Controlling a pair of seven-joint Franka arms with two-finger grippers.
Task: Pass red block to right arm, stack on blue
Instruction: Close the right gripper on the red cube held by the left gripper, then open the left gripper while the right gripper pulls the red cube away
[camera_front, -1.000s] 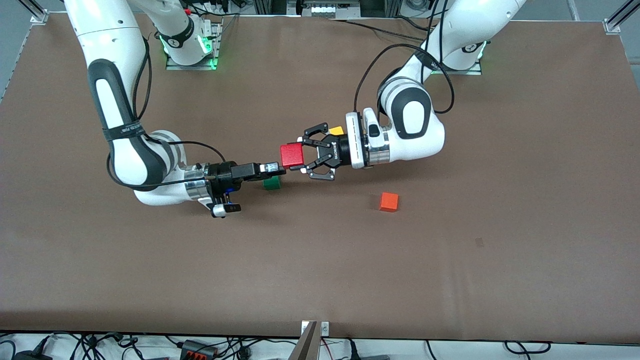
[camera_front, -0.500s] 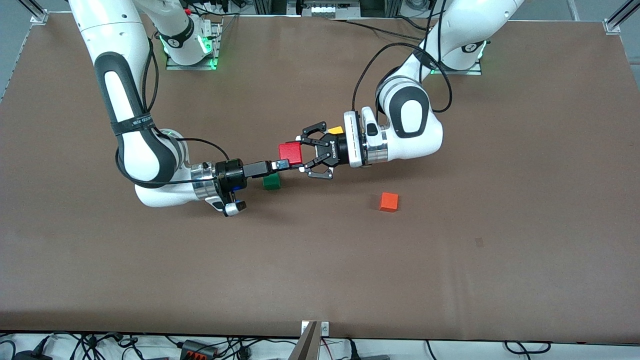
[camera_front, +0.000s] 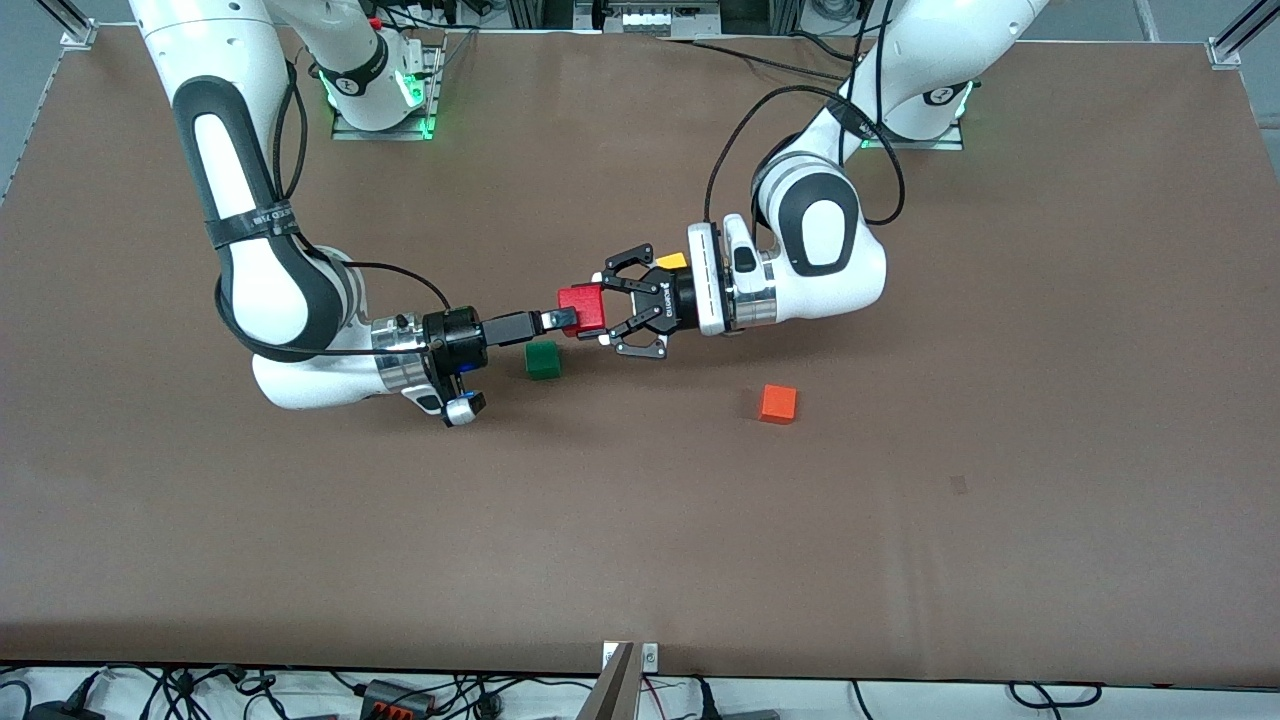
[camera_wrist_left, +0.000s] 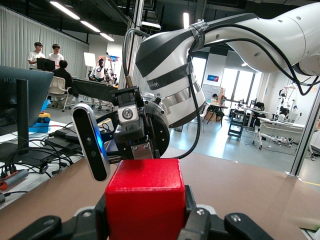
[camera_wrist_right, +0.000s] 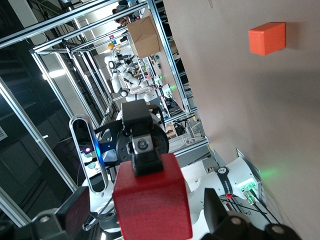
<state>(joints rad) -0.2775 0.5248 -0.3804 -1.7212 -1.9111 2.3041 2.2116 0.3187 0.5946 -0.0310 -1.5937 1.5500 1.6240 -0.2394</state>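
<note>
The red block (camera_front: 581, 306) is held above the table by my left gripper (camera_front: 602, 310), the black claw, which is shut on it. It fills the lower middle of the left wrist view (camera_wrist_left: 145, 195). My right gripper (camera_front: 562, 320), with slim straight fingers, reaches in from the right arm's end. In the right wrist view its open fingers (camera_wrist_right: 216, 210) stand on either side of the red block (camera_wrist_right: 150, 200) with a gap on each side. The right gripper also shows in the left wrist view (camera_wrist_left: 134, 147), facing the block. The blue cube does not show in any view.
A green cube (camera_front: 542, 359) lies on the table under the right gripper's fingers. An orange cube (camera_front: 777, 403) lies nearer the front camera toward the left arm's end and shows in the right wrist view (camera_wrist_right: 267, 38). A yellow cube (camera_front: 672, 261) peeks out by the left gripper.
My right arm has moved toward the left gripper, and its fingers now reach around the red block. The left gripper shifted slightly at first and still holds the block.
</note>
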